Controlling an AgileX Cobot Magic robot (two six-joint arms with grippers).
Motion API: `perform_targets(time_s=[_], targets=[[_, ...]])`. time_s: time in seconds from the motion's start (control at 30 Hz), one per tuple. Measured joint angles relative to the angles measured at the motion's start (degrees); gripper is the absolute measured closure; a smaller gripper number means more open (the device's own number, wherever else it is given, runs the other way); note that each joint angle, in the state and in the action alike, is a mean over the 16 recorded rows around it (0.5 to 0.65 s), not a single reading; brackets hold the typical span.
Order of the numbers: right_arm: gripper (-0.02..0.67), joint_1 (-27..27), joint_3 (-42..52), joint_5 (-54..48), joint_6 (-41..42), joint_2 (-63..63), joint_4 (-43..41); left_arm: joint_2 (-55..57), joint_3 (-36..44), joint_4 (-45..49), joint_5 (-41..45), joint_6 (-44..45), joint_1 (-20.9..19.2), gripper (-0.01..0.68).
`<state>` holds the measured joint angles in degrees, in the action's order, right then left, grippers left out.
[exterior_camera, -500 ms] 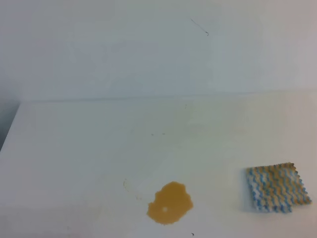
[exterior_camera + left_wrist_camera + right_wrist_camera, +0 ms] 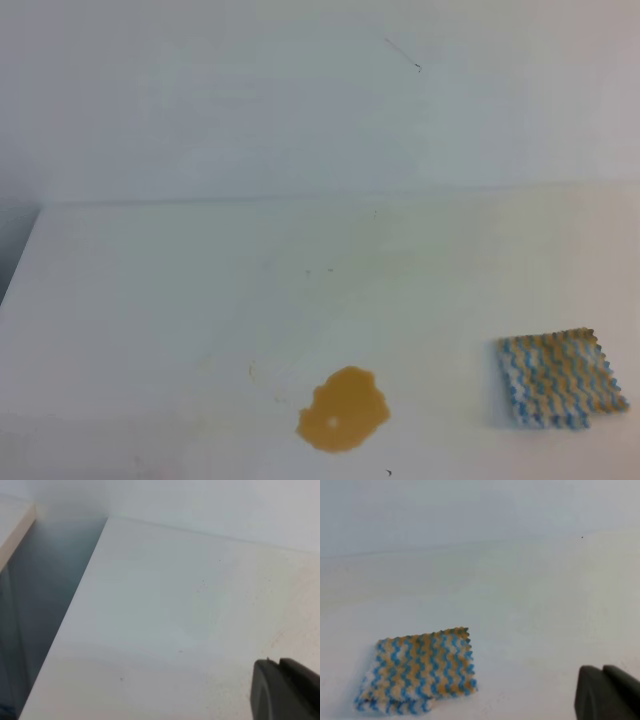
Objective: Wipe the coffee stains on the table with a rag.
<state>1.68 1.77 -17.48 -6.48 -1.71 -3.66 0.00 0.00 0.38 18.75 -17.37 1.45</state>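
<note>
Surface (image 2: 180, 300), white and matte, filled most of the high view, its straight far edge meeting a pale wall (image 2: 250, 100). On the left its side edge dropped to a dark gap, seen in the left wrist view beside the wall.

Stain (image 2: 343, 409), an amber-brown blotch with a pale speck in it, lay near the front edge of the high view, a little right of the middle. Rag (image 2: 557, 381), squarish with blue, white and tan zigzag stripes and pinked edges, lay flat on the surface well to the right of the stain, apart from it, close to the right border of the view. One lower corner looked folded under. Nothing touched it.

Right pincer (image 2: 609, 692) showed only as a dark tip at the lower right of its own camera, off to the right of the rag and clear of it, jaws pressed together on nothing. Left pincer (image 2: 286, 690) showed the same way, a dark tip over bare surface; whether it was spread or pressed together I cannot tell
</note>
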Motion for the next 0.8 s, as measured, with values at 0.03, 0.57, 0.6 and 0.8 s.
perform_targets(time_s=[0.03,0.57,0.6,0.8], targets=[[0.652,0.0,0.0,0.0,0.0,0.0,0.0,0.0,0.0,0.0,0.0,0.0,0.0,0.674],[0.652,0.0,0.0,0.0,0.0,0.0,0.0,0.0,0.0,0.0,0.0,0.0,0.0,0.674],[0.652,0.0,0.0,0.0,0.0,0.0,0.0,0.0,0.0,0.0,0.0,0.0,0.0,0.674],[0.652,0.0,0.0,0.0,0.0,0.0,0.0,0.0,0.0,0.0,0.0,0.0,0.0,0.674]])
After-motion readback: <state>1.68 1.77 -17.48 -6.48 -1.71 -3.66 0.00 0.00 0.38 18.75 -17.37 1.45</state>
